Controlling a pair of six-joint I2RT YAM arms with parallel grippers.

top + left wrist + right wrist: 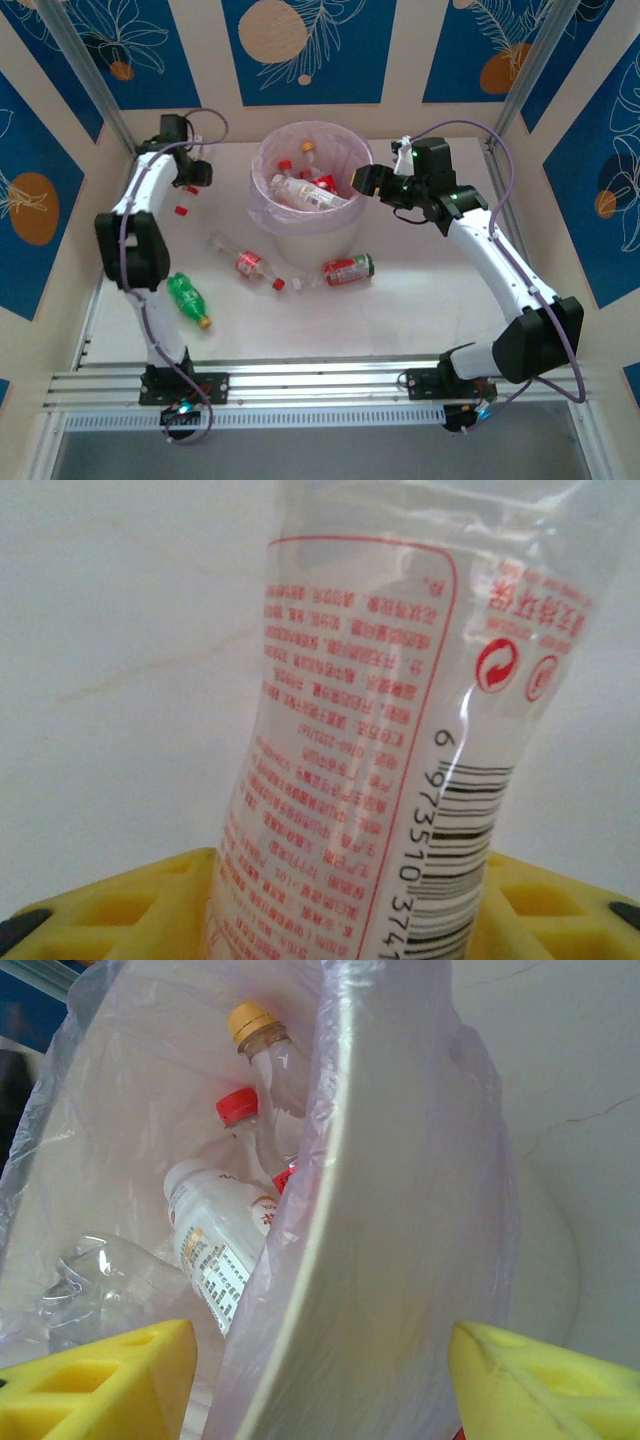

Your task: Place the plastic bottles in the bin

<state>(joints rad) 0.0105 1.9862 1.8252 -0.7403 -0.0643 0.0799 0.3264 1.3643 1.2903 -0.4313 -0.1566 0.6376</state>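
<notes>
While the left gripper (193,175) pinches a clear bottle (380,730) left of the bin (310,245) — red print, barcode (455,850) 6 973510 374 — right gripper (320,1385) part-open astride the bin's rim, capped bottles (220,1230) inside

A white tabletop (420,310) spreads beneath my left fingers (110,910) and my right fingers (540,1380), marked with faint hairline cracks. Beyond them and to either side rise cream walls (205,50) with blue panels (350,70) painted with orange discs and white leaves. Well behind them, a ribbed metal rail (320,385) runs along the table's near edge.
</notes>
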